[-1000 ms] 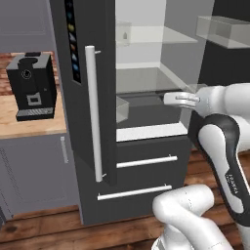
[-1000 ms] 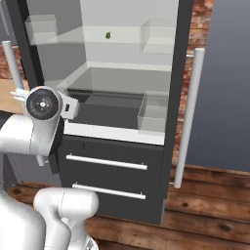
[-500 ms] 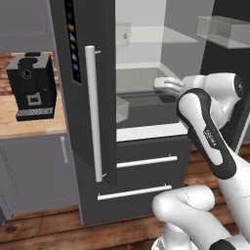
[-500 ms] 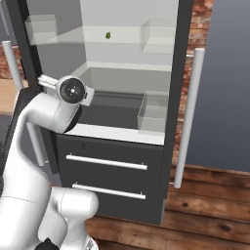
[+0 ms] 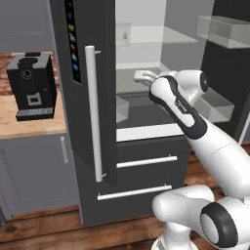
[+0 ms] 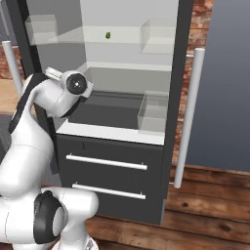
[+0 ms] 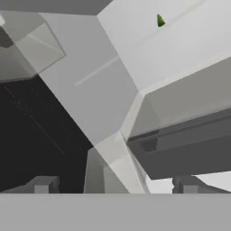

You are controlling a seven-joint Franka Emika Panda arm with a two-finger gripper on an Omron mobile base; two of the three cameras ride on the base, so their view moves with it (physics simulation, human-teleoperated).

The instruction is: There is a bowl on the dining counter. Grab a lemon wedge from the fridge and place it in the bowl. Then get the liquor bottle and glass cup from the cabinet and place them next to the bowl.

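My two fingers (image 7: 115, 186) stand apart, empty, inside the tall dark grey fridge (image 6: 117, 146). The small green lemon wedge (image 6: 108, 35) sits ahead on an upper shelf; every task step seems left.

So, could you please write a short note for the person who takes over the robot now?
Gripper: jaws open, holding nothing, raised in front of the open fridge.
Lemon wedge: small green piece on the upper fridge shelf, near the back, untouched.
Done: fridge door is open.
Left: pick the wedge, put it in the bowl, then bring the bottle and cup from the cabinet.
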